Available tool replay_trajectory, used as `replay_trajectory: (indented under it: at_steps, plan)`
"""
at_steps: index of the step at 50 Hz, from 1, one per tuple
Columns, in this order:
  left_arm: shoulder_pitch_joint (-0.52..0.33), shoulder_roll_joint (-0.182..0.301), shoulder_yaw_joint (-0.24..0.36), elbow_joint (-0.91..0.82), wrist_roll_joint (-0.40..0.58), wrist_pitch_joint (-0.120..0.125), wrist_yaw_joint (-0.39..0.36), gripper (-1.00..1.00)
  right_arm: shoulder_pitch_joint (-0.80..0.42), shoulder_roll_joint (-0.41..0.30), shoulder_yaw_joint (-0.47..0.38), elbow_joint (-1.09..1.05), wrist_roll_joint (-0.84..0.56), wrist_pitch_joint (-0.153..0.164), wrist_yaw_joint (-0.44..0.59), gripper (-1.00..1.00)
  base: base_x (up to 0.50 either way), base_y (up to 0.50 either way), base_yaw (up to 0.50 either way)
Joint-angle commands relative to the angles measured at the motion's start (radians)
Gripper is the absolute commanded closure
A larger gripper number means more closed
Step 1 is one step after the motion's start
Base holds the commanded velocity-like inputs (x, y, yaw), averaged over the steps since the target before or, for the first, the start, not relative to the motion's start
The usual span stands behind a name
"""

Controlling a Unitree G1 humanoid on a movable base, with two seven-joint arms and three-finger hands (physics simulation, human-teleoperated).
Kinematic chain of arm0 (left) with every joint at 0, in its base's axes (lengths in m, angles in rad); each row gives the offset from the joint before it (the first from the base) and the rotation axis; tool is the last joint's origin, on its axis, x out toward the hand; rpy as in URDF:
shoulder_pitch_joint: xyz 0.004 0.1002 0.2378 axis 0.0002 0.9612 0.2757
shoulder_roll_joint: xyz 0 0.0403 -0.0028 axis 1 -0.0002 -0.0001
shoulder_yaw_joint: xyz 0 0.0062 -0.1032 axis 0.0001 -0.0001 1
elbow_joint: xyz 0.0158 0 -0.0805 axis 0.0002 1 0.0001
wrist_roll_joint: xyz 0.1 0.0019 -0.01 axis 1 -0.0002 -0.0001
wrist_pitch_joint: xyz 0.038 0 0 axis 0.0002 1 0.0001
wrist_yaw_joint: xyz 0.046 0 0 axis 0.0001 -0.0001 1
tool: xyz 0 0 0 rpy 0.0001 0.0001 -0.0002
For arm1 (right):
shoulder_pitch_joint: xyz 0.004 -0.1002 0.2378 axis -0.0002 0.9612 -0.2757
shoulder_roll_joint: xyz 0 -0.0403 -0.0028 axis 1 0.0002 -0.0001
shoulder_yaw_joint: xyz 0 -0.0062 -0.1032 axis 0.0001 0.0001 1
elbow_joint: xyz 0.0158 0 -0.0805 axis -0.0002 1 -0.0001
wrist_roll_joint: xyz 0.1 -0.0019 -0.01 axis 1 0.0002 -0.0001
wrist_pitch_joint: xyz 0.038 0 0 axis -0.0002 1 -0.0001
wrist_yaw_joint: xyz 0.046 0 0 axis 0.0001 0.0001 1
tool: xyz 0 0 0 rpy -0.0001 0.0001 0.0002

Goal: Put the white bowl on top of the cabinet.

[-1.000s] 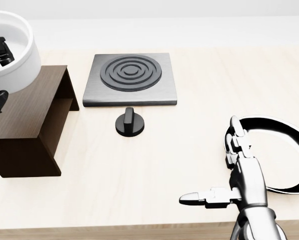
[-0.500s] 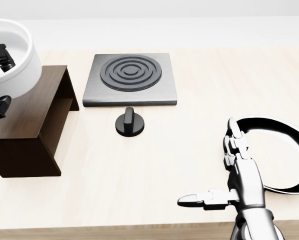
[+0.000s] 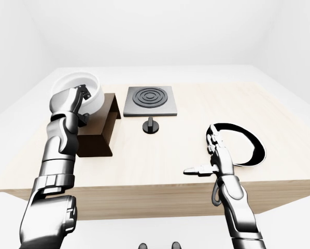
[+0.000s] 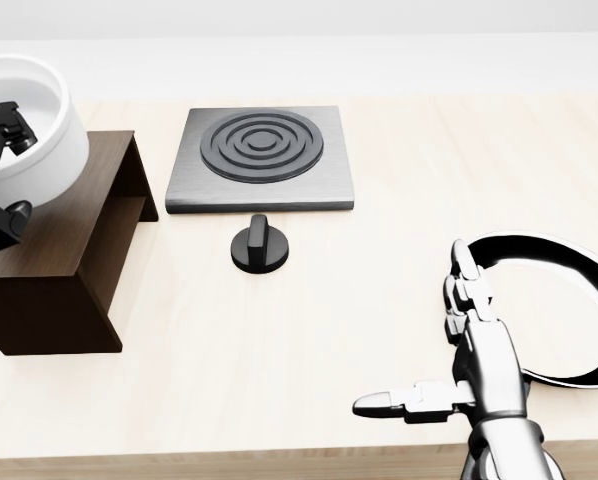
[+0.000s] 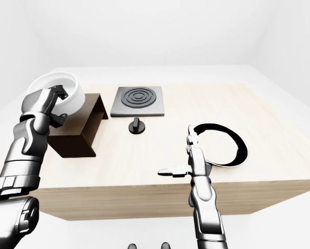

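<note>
White bowl (image 4: pixel 34 110): round, deep, plain glossy white, smooth rim, held up at the left edge of the head view over the far end of the dark wooden cabinet (image 4: pixel 54 250). Left hand (image 3: pixel 78 101) clamped on its near rim, dark fingers (image 4: pixel 9 120) over the lip and another below on the outer wall; whether the base touches the cabinet top cannot be told. Cabinet open-sided, flat-topped, standing on the pale wooden table (image 4: pixel 309 320).

Just right of the cabinet, a square grey hob plate (image 4: pixel 262 158) with concentric rings; below it, apart, a black knob (image 4: pixel 259 246). Well to the right, a black-rimmed white plate (image 4: pixel 564 310). Right hand (image 4: pixel 469 350) spread wide beside that plate, gripping nothing, thumb pointing left.

Eye views alone: both full arms. All views: finger placement on the bowl rim.
</note>
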Motion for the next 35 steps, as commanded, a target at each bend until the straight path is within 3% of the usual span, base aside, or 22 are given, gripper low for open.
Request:
replay_trajectory:
  at_steps: [1,35]
  plan:
    - [-0.012,0.005,0.01,0.007,0.003,0.0,0.067,1.0,0.001,0.0,0.003,0.005,-0.004,0.0,0.001,-1.0,0.0,0.0,0.0]
    - [-0.013,0.001,0.0,0.073,-0.024,0.0,0.12,1.0,0.004,0.004,0.016,0.019,-0.02,0.0,-0.002,-1.0,0.0,0.0,0.0]
